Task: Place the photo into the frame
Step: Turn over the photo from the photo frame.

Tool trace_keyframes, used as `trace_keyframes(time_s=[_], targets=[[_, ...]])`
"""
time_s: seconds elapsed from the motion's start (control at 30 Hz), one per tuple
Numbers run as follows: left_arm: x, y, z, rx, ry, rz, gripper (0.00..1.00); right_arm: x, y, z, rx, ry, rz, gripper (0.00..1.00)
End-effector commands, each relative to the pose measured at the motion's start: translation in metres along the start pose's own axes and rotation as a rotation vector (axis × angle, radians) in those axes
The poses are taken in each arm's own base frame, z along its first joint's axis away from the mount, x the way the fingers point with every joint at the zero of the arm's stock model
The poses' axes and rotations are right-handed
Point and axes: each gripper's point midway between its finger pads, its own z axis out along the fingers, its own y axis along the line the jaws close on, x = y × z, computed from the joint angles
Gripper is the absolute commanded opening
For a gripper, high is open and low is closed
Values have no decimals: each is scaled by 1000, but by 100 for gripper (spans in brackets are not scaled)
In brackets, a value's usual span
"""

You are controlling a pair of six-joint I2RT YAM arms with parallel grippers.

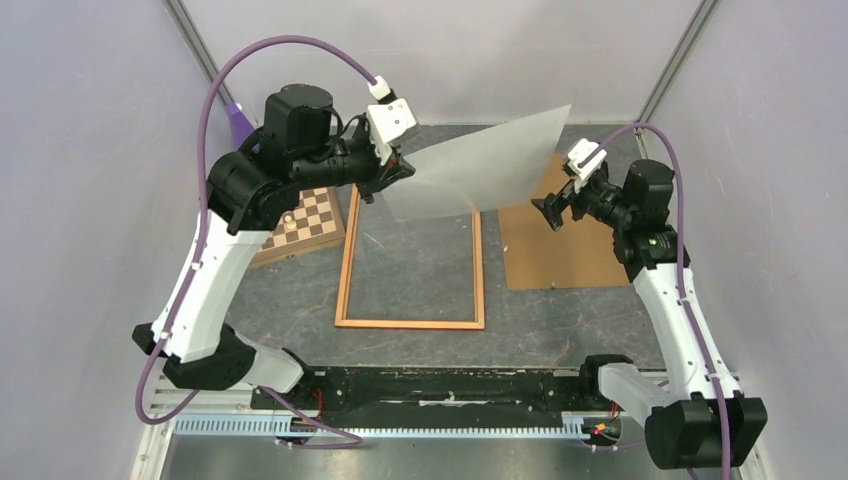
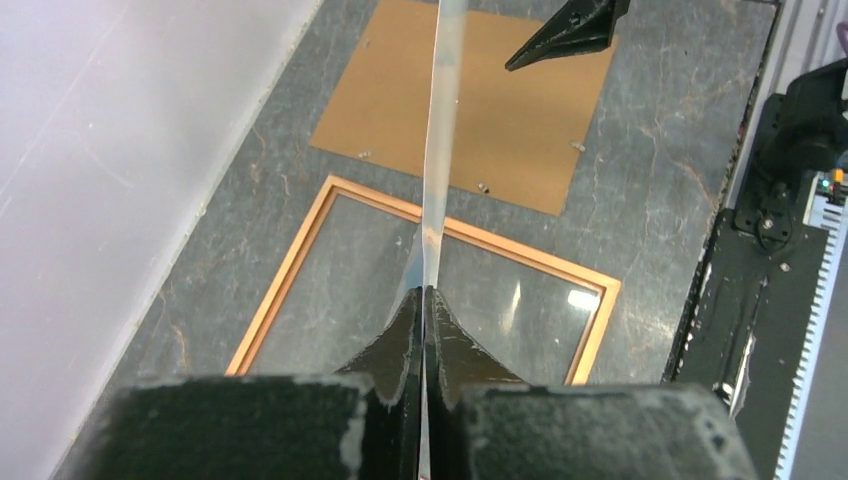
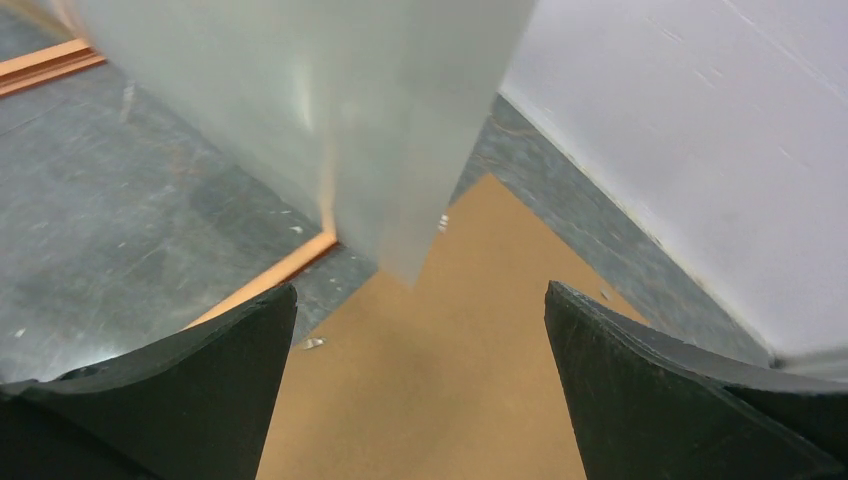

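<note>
The photo (image 1: 480, 165) hangs tilted in the air over the far end of the frame (image 1: 410, 323), with its plain white back towards the top camera. My left gripper (image 1: 395, 168) is shut on the photo's left edge. In the left wrist view the photo (image 2: 440, 150) runs edge-on out of the closed left gripper (image 2: 424, 295), above the orange-brown frame (image 2: 297, 250) lying flat on the table. My right gripper (image 1: 552, 212) stands open just right of the photo's lower right corner, holding nothing. In the right wrist view the photo (image 3: 300, 110) hangs ahead of the open right gripper (image 3: 420, 288).
A brown hardboard backing panel (image 1: 560, 250) lies flat right of the frame, under the right gripper. A checkered chessboard (image 1: 310, 222) with a piece on it sits left of the frame, partly under the left arm. Walls close in the table on three sides.
</note>
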Motion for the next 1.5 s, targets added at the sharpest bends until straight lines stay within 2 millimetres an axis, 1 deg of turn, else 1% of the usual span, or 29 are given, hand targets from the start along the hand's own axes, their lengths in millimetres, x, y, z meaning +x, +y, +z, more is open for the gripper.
trace_keyframes(time_s=[0.0, 0.07, 0.17, 0.4, 0.63, 0.7, 0.77, 0.93, 1.03, 1.13, 1.23, 1.4, 1.47], targets=[[2, -2, -20, -27, -1, 53, 2, -29, 33, 1, -239, -146, -162, 98], [3, -1, -25, -41, 2, 56, 2, -28, 52, -2, -347, -176, -186, 98], [4, 0, -29, -55, 7, 65, 2, -27, 70, -7, -436, -214, -182, 97], [8, -7, -30, -21, 21, 76, 2, -34, 82, -9, -496, -250, -182, 90], [10, -18, -37, 18, 5, 90, 2, -42, 86, -12, -519, -270, -193, 86], [12, -17, -37, 9, 13, 91, 2, -42, 90, -13, -537, -277, -188, 83], [15, -14, -36, -3, 23, 92, 2, -42, 96, -15, -560, -285, -183, 77], [15, -11, -33, -21, 19, 77, 2, -43, 113, -17, -626, -315, -140, 52], [15, -10, -30, -24, 13, 65, 2, -45, 123, -17, -654, -330, -114, 42], [18, -9, -28, -35, 19, 54, 2, -45, 127, -15, -654, -324, -111, 31], [21, -5, -31, -65, 22, 51, 2, -45, 129, -15, -657, -319, -98, 17], [23, 3, -43, -144, 32, 43, 2, -47, 129, -14, -637, -293, -50, 2], [27, 3, -49, -157, 45, 33, 5, -50, 132, -12, -638, -285, -12, 0]])
